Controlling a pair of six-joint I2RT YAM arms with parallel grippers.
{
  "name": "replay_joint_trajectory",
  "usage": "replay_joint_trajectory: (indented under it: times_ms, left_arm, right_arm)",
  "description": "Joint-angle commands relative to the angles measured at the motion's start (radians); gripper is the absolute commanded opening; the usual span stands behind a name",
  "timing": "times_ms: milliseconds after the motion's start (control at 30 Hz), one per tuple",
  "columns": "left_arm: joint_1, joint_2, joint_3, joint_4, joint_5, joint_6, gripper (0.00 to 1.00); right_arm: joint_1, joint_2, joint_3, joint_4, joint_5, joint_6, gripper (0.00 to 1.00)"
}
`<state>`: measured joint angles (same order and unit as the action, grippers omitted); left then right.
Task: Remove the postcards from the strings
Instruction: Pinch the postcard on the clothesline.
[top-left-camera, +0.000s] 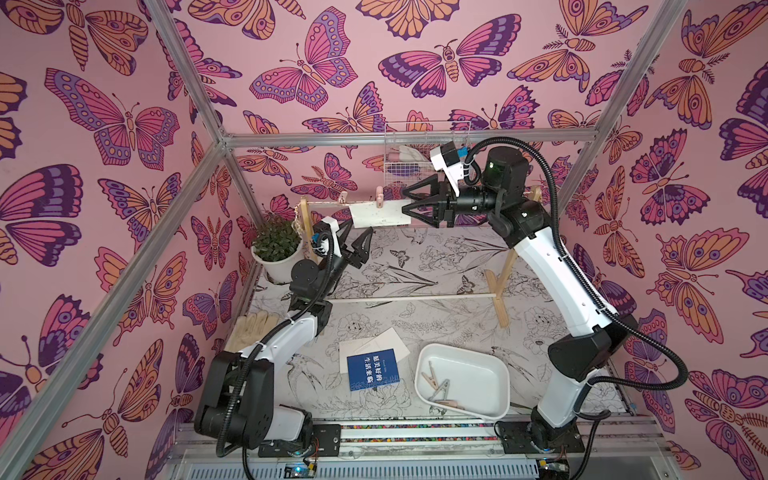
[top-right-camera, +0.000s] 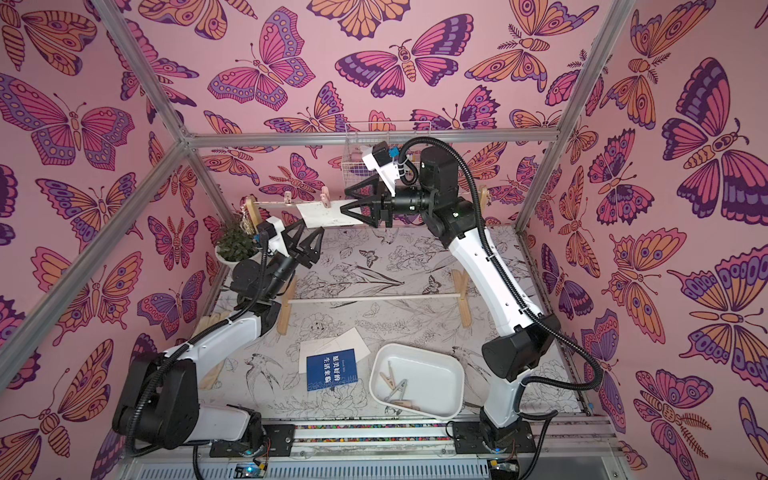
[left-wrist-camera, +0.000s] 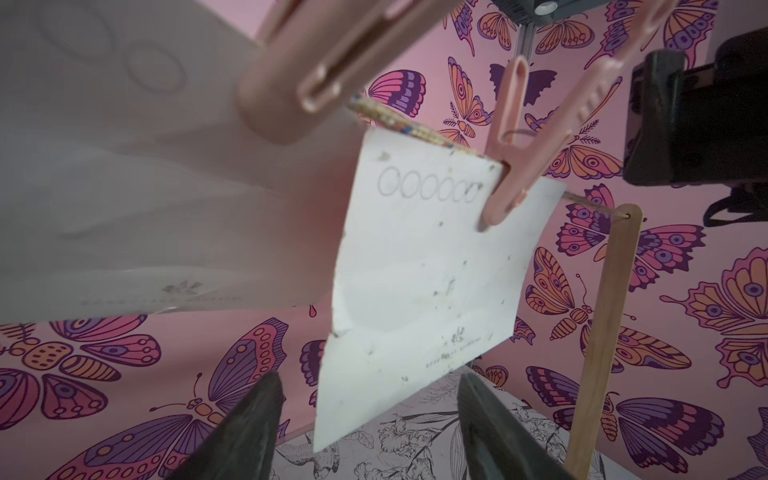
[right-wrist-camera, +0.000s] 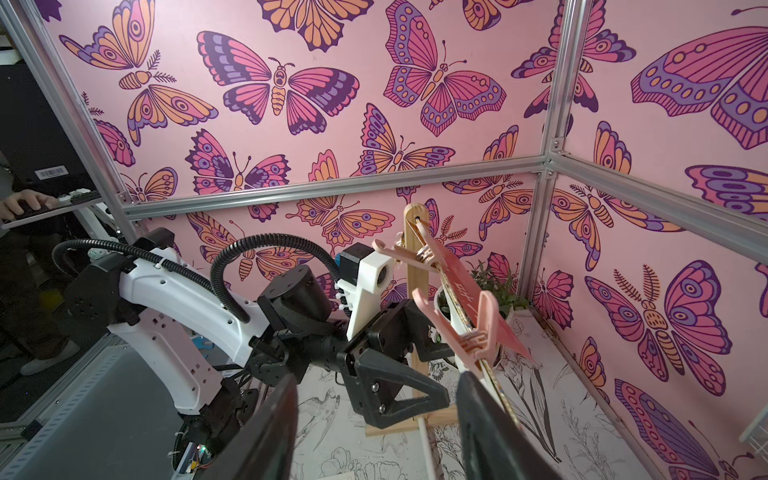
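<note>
We noted: L end effector (top-left-camera: 360, 231), tilted up beneath hung postcard (top-left-camera: 376, 214), jaws apart; R end effector (top-left-camera: 403, 200), level at its edge, jaws spread, empty.

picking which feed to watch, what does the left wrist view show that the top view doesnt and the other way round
Only the left wrist view: the row of faint drawn circles on the hanging white paper postcard.
Only a top view: the blue postcard with white Chinese characters lying on the table, the white plastic tray holding clothespins, and the green potted plant.
Both: that hanging postcard, the pink plastic clothespin clipping it, and the open left claw near its lower edge.
</note>
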<state>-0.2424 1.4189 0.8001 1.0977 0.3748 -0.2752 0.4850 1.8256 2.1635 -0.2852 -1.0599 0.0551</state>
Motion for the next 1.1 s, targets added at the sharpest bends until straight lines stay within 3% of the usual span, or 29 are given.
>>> replay_joint_trajectory:
  times_ms: [0,200,433,767,1067]
  left_arm:
    - [0.011,0.02,0.026,0.105,0.066,-0.032,0.66]
    - [0.015,0.025,0.027,0.126,0.092,-0.06,0.56]
    - [0.017,-0.031,-0.03,0.135,0.103,-0.088,0.37]
    - [0.017,-0.067,-0.056,0.136,0.109,-0.11,0.27]
    - [0.017,-0.066,-0.061,0.143,0.093,-0.121,0.09]
  right_arm:
    - [0.009,-0.017,0.015,-0.022,-0.019,-0.013,0.62]
    - [0.009,-0.033,0.005,-0.047,-0.004,-0.045,0.62]
    - [0.009,-0.025,0.023,-0.071,0.022,-0.076,0.62]
    - [0.023,0.042,0.122,-0.032,0.039,-0.051,0.63]
    - [0.033,0.125,0.222,-0.008,0.082,-0.05,0.68]
